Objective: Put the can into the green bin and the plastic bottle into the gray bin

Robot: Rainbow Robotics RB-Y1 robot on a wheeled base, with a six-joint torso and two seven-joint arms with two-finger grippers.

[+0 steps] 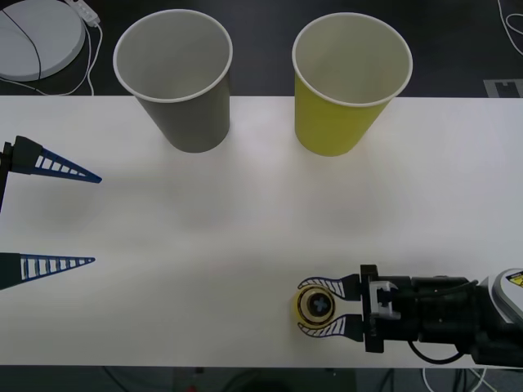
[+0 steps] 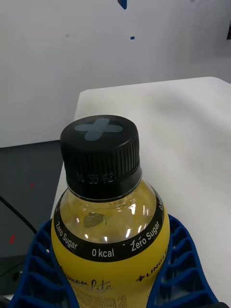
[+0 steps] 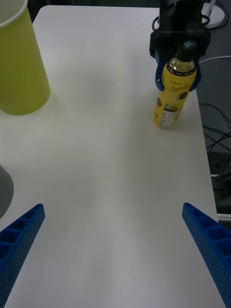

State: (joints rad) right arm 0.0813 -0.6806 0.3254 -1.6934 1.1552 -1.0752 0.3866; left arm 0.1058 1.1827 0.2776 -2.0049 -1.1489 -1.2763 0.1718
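White counter (image 1: 245, 220) held both empty bins — right claw (image 1: 320, 307) clamped on the plastic bottle (image 1: 315, 307), nothing binned; left claw (image 1: 91, 217) apart.

Looks like a robot lab or test room. Plain white table (image 1: 245, 245) set on a dark floor (image 1: 261, 33), loose white cables (image 1: 91, 49) trailing beside a round white device (image 1: 37, 37), more cables (image 3: 216, 120) past the table edge, bare white wall (image 2: 72, 57) behind.
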